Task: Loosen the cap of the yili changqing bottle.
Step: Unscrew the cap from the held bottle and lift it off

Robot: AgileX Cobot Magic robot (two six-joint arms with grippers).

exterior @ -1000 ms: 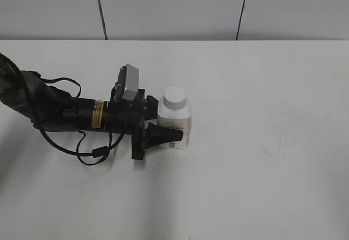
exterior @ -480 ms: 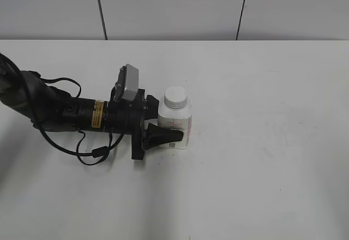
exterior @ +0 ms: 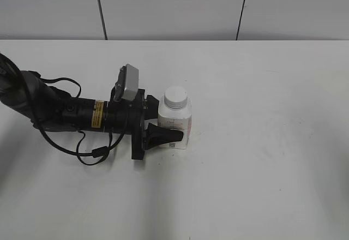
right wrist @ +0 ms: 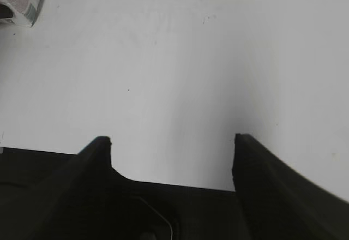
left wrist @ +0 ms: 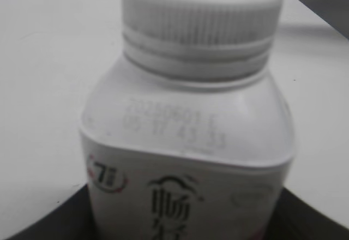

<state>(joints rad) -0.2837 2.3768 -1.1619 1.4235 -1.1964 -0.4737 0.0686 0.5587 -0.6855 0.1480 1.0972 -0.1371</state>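
The yili changqing bottle (exterior: 175,123) stands upright on the white table, in the middle, and its white ribbed cap (exterior: 175,96) is on. My left gripper (exterior: 173,130) reaches in from the left, its black fingers closed on the bottle's lower body. In the left wrist view the bottle (left wrist: 185,158) fills the frame, with the cap (left wrist: 200,19) on top and dark jaws at both lower corners. My right gripper (right wrist: 172,139) is open and empty over bare table. It is out of the exterior view.
A black cable (exterior: 92,153) loops on the table beside the left arm. A grey wall with dark seams stands behind the table. A small grey object (right wrist: 19,3) shows at the top left corner of the right wrist view.
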